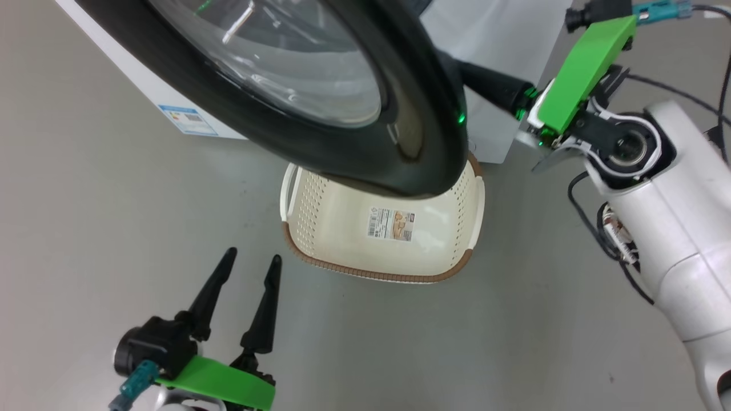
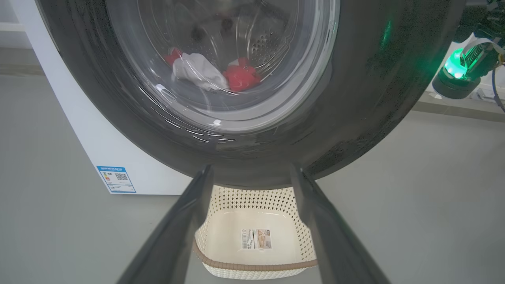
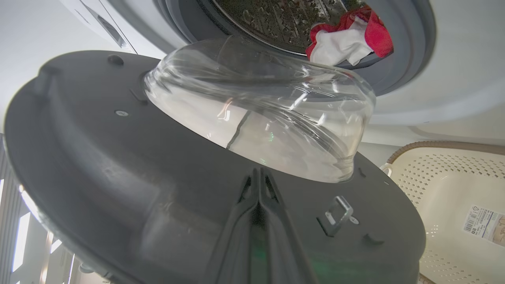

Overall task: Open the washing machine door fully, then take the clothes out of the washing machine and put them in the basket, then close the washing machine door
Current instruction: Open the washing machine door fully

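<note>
I judge I'm in the first step, swinging the washing machine door (image 1: 297, 85) fully open. It stands part-way out from the washing machine (image 2: 90, 138), and in the head view its black rim hangs over the basket (image 1: 371, 274) and covers the basket's far edge. My right end effector (image 3: 258, 189) is clenched on nothing. In the head view it reaches in from 2 o'clock behind the door's edge. In the right wrist view its closed fingers lie along the door's grey inner face, tips just below the glass bowl, though I can't tell if they press on it or sit just off it. My left end effector (image 1: 253, 257) is released, fingers spread and empty, low at 7 o'clock over the floor (image 1: 85, 200), well apart from the door. The next move, as I read it, is to push the inner face further round the hinge until the door clears both the drum (image 3: 276, 19) mouth and the basket. I should keep the push on the grey panel, off the glass. The clothes (image 2: 240, 77), red and white, lie in the drum's bottom, one bunch near the grey ring. The basket sits on the floor at 6 o'clock of the door, holding only its paper label (image 1: 391, 224).
</note>
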Motion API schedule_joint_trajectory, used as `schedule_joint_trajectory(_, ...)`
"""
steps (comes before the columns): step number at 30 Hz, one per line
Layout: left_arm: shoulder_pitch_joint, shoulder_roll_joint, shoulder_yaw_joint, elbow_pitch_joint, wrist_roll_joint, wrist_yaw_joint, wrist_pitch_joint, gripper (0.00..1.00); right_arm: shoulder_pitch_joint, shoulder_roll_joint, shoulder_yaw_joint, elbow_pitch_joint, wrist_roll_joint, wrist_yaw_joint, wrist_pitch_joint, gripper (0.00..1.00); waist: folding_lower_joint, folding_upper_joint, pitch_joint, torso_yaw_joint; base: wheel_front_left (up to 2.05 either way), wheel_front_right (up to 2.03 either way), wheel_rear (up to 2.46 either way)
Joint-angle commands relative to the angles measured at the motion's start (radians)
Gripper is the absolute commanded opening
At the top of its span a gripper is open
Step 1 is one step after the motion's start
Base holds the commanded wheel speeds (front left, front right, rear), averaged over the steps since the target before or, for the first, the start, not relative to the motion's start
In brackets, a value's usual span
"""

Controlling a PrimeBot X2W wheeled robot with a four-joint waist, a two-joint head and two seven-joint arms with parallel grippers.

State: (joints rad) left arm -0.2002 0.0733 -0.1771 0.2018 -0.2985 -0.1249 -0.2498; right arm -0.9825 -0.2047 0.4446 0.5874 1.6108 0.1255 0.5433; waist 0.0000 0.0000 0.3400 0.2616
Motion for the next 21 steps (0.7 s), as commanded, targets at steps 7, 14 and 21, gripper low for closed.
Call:
schedule_joint_trajectory(7,0.043,0.009,0.053,-0.022,0.018,-0.006,-0.012,1.00,0.075,0.058,0.048,-0.074,-0.014,0.005,0.038,0.00,0.0000,0.0000,-0.056,-0.007,0.00,0.00,0.00)
schedule_joint_trajectory(14,0.063,0.006,0.056,-0.026,0.027,-0.006,-0.012,1.00,0.118,0.073,0.072,-0.110,-0.016,0.005,0.065,0.00,0.0000,0.0000,-0.081,-0.001,0.00,0.00,0.00)
schedule_joint_trajectory(21,0.067,0.002,0.059,-0.028,0.031,-0.006,-0.012,1.00,0.136,0.071,0.070,-0.121,-0.035,0.005,0.046,0.00,0.0000,0.0000,-0.087,0.003,0.00,0.00,0.00)
